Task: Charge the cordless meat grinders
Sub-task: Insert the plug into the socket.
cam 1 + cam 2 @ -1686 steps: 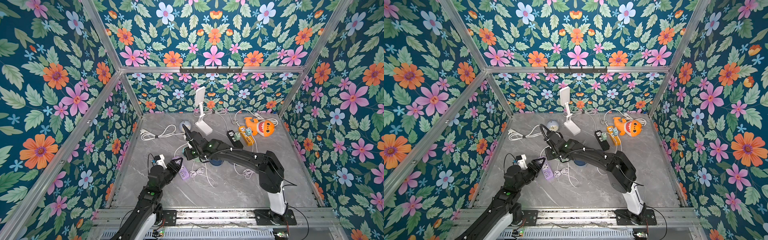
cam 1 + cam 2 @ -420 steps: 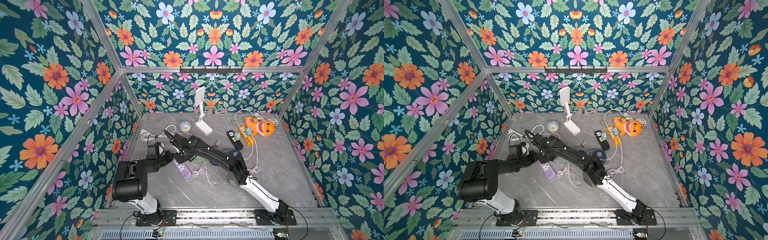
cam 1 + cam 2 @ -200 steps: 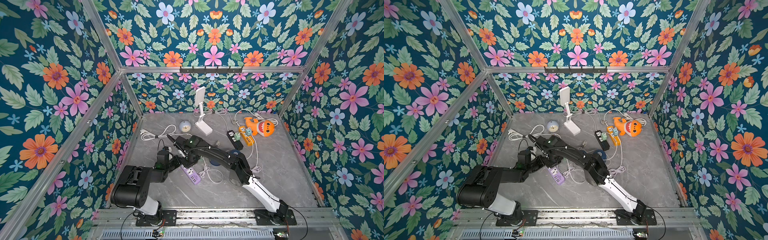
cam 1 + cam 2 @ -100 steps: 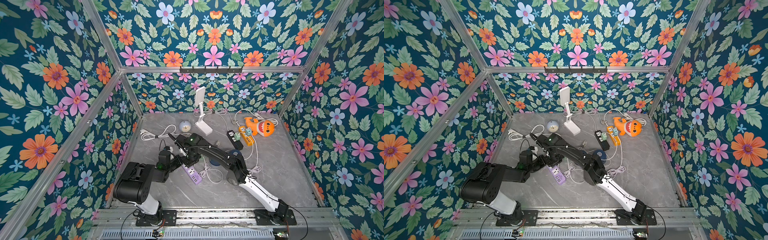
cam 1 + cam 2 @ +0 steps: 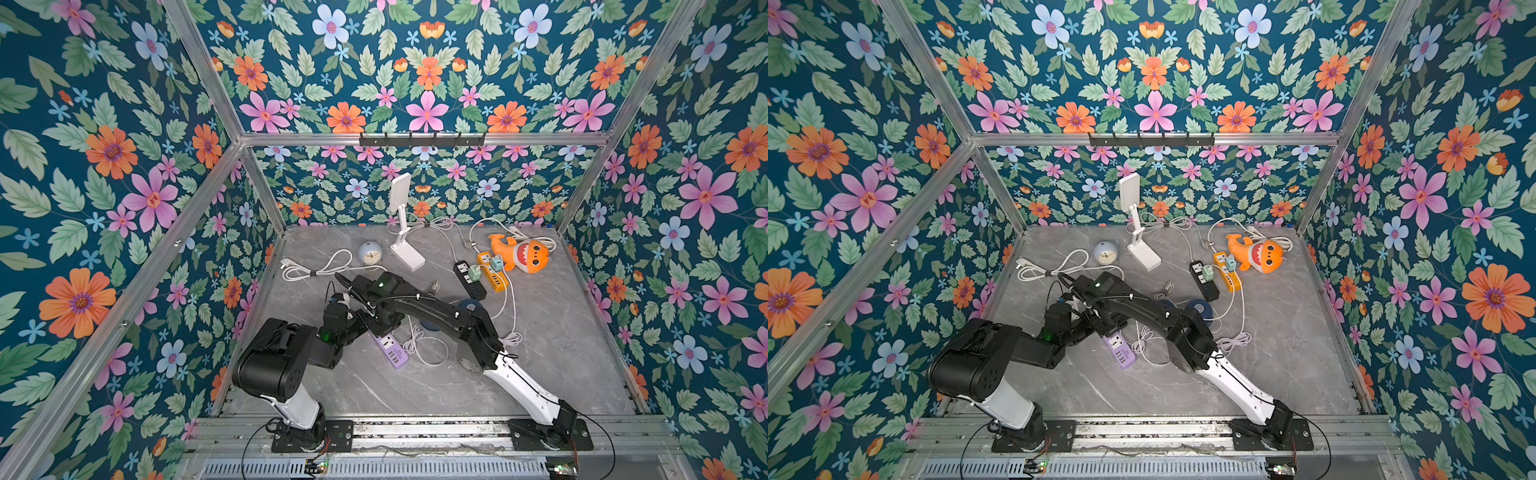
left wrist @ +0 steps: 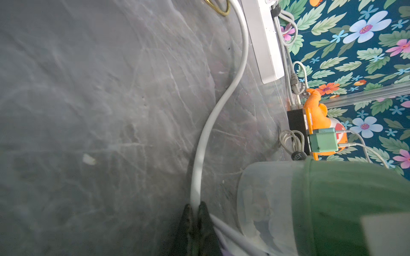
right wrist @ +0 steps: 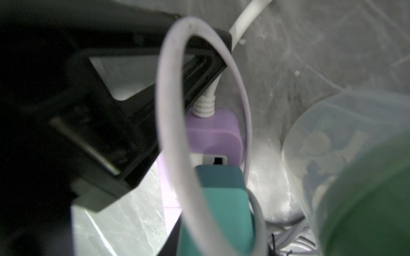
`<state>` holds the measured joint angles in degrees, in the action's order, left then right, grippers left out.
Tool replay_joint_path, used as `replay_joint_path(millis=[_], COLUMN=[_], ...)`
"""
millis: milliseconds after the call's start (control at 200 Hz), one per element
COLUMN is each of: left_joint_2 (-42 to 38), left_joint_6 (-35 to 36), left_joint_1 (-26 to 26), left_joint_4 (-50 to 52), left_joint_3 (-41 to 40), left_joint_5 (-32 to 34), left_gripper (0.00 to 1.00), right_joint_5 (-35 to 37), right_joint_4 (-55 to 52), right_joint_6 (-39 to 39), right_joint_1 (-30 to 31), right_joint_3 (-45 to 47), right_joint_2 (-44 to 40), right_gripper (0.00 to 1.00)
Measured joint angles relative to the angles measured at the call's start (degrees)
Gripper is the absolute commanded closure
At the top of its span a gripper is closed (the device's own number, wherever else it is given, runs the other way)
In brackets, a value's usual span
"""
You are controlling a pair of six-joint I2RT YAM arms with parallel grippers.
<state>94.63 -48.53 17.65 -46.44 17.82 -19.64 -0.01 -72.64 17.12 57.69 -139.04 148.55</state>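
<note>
Against two seconds back, finds the purple strip point(image 5: 391, 351) farther toward the front and right of the bench point(image 5: 548, 365), and loses the green grinder point(image 6: 346, 208) from both top views, hidden under the right forearm; against half a second back, shows almost no shift. Folds the left arm sharply: bulky elbow low by the front-left corner, forearm running back to a wrist beside the strip's far end. Clamps the left pincer point(image 6: 195, 212), tips together, on the strip's white cord point(image 6: 199, 155), just above the ribbed sleeve at the purple housing. Stretches the right arm long from the front-right base, elbow raised mid-bench, forearm crossing leftward over the left wrist, wrist tipped down at the strip. Holds a teal adapter point(image 7: 218, 195) in the right pincer point(image 7: 216, 239), with only dark edges of its fingers seen beside the block, right over the strip's socket, and with a thin white lead point(image 7: 164, 124) looping in front. Stands the green grinder, clear cup down, on the bench just beside the strip and both pincers. Leaves, in a top view, one navy grinder point(image 5: 1200, 309) in the open just behind the right elbow and a second navy grinder point(image 5: 1167, 306) half hidden by that forearm.
</note>
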Motion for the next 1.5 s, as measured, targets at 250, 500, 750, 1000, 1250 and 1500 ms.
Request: replay_joint_path(millis=[250, 500, 750, 1000, 1250, 1500], left_joint_2=[0.4, 0.7, 0.7, -0.4, -1.8, -1.5], left_joint_6=[-1.9, -2.6, -2.6, -2.5, -2.3, -2.2], left_joint_1=[4.5, 5.0, 5.2, 5.6, 5.6, 5.4], left_joint_4=[-1.4, -2.1, -2.1, -0.9, 1.8, 2.8], left_joint_3=[-0.1, -0.7, -0.7, -0.8, -0.9, -0.3], left_joint_5=[3.7, 3.8, 3.2, 1.4, -1.1, -2.8], left_gripper=[0.97, 0.97, 0.97, 0.96, 0.96, 0.96], right_joint_5=[0.0, -0.6, -1.5, -0.7, -0.2, -0.3], right_joint_4=[-1.8, -3.0, 0.0, 1.9, 3.9, 7.7], right_joint_6=[0.3, -0.7, -0.8, -0.8, -0.8, -0.7], right_joint_1=[-0.9, -1.7, -2.1, -2.1, -2.1, -2.2], right_joint_3=[1.6, 2.1, 6.6, 7.2, 9.4, 15.4], right_joint_2=[-1.9, -2.6, -6.2, -7.0, -9.4, -13.8], right_gripper=[1.0, 0.82, 0.66, 0.58, 0.5, 0.44])
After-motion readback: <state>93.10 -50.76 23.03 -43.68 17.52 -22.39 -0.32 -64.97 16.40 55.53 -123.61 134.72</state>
